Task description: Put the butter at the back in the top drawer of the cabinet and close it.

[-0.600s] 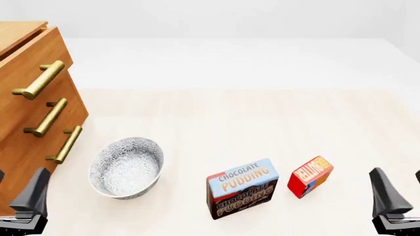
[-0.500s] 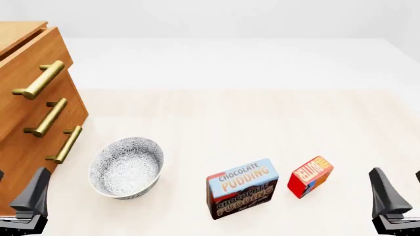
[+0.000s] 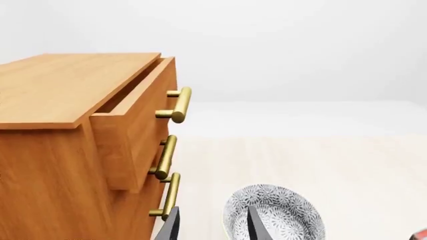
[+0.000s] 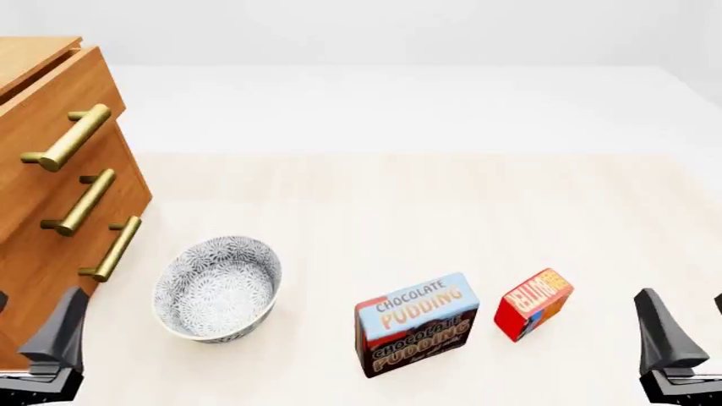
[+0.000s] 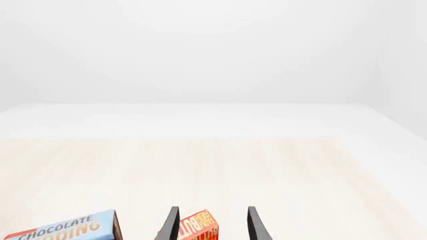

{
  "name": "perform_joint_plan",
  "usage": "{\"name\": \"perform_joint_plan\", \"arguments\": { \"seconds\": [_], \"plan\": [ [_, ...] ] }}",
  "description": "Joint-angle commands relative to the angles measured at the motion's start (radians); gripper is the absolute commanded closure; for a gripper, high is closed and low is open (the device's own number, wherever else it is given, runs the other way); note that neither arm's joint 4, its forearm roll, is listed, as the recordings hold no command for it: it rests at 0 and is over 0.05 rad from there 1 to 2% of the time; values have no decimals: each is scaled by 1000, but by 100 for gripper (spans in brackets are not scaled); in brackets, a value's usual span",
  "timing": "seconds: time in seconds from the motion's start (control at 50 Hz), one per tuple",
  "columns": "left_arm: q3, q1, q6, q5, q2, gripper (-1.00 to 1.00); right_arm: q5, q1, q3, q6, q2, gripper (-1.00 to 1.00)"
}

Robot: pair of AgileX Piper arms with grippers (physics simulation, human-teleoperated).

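The butter (image 4: pixel 533 303), a small red box with orange lettering, stands on the table near the front right, also seen in the right wrist view as butter (image 5: pixel 197 228). My right gripper (image 4: pixel 682 298) is open, to the butter's right and nearer the front edge, apart from it; right gripper (image 5: pixel 212 214) looks along its fingers at the box. The cabinet (image 4: pixel 29 101) stands at the left. Its top drawer (image 3: pixel 133 120) is pulled out a little, with a gap under the cabinet's top. My left gripper (image 4: pixel 36 298) is open in front of the cabinet, holding nothing; left gripper (image 3: pixel 212 216) shows the same.
A patterned grey bowl (image 4: pixel 216 288) sits right of the cabinet's lower drawers. A blue-and-brown Chocolate Pudding box (image 4: pixel 418 324) stands just left of the butter. Brass bar handles (image 4: pixel 68 138) stick out from the drawers. The table's far half is bare light wood.
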State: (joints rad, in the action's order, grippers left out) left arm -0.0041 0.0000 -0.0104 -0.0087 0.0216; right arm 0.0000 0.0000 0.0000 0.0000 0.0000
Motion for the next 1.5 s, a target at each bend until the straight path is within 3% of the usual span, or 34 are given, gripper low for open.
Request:
{"name": "perform_joint_plan", "arguments": {
  "seconds": [0.02,0.04,0.06,0.1,0.24,0.34,0.42,0.88,1.2,1.5],
  "plan": [
    [0,9,13,8,-12,-100,0,0,0,0,0,-100],
    [-1,3,-6,7,-16,-100,0,0,0,0,0,-100],
    [-79,-7,-39,-127,192,-100,0,0,0,0,0,-100],
    [-114,-17,-49,-212,308,-100,0,0,0,0,0,-100],
    [-157,-51,-87,-86,215,-100,0,0,0,0,0,-100],
    [-180,-95,-103,-60,252,-100,0,0,0,0,0,-100],
    [-199,-130,-187,-50,289,-100,0,0,0,0,0,-100],
    [-367,-138,-423,72,401,-100,0,0,0,0,0,-100],
    [-372,-132,-558,121,410,-100,0,0,0,0,0,-100],
    [-445,-124,-674,172,437,-100,0,0,0,0,0,-100]
  ]
}}
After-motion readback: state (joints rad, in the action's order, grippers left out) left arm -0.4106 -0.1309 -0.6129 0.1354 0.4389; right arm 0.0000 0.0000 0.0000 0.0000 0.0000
